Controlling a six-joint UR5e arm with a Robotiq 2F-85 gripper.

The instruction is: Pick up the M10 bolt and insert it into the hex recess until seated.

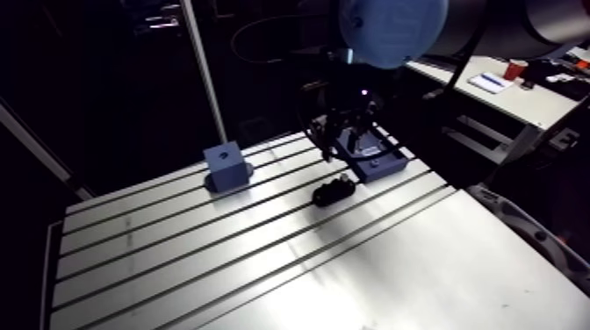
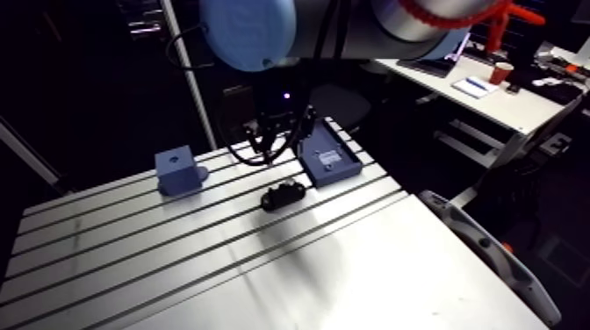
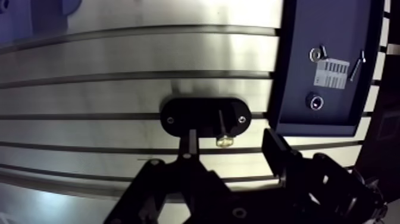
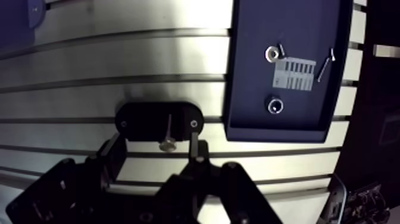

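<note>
hovering over the bolt [image 3: 221, 125], our gripper [image 4: 156, 149] held its fingers wide to straddle it; the bolt lay propped on a black holder [image 3: 190, 112] near the tabletop's [image 1: 263, 263] far edge, beside the blue tray [image 3: 321, 30], seemingly raised for an easy grasp.

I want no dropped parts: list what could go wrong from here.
The bolt lies on the black holder, head overhanging toward the open gripper; an off-centre close might roll it off. On the blue tray, a small ring and thin pin lie loose and could be knocked.
</note>
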